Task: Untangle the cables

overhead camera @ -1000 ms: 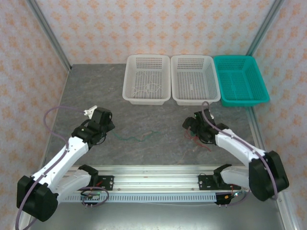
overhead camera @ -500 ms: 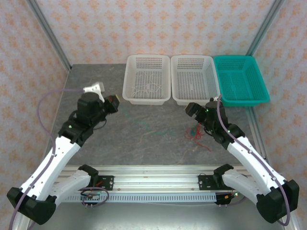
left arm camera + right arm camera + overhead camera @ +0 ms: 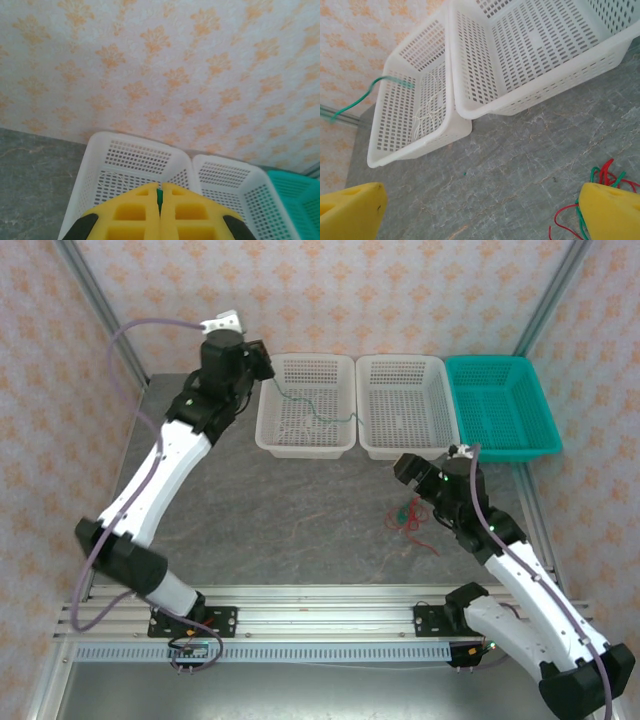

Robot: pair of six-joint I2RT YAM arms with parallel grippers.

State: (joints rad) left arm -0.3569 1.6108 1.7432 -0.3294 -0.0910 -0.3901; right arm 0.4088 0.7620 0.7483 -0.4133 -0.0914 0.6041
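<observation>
Left tool (image 3: 262, 348), clamped on the teal cable (image 3: 312, 406), is now up off the table (image 3: 300, 490) at the left white basket (image 3: 268, 415); the cable now trails across that basket. Right tool (image 3: 408, 470), previously over the red-green tangle (image 3: 407, 518), now stands behind it

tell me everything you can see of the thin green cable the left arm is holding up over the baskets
The thin teal-green cable is one very slender, flexible wire, plastic-coated by its look. One end is pinched between the yellow fingers of the shut left gripper, raised above the far left corner of the left white perforated plastic basket. From there it trails in a loose wavy line across that basket toward its right rim. Whether it touches the basket floor cannot be told.
</observation>
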